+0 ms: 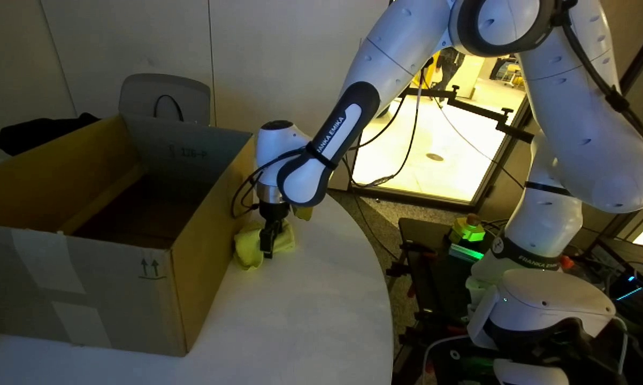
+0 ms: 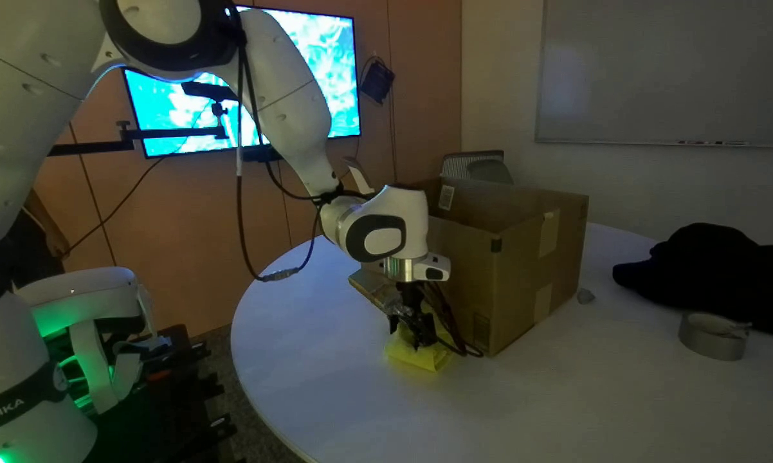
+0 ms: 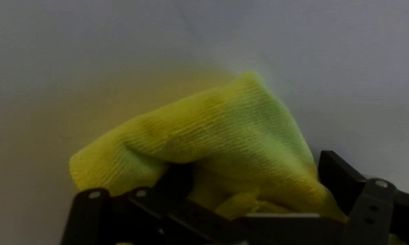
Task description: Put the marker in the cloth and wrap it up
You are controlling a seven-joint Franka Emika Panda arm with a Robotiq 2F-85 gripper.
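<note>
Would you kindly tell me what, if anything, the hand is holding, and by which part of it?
Nothing appears to be held: the hand is open, its jaws wide apart, with part of the yellow cloth between them but not pinched.

Wrist view near cloth (image 3: 221, 139), exteriors sharing table (image 1: 311, 315)
</note>
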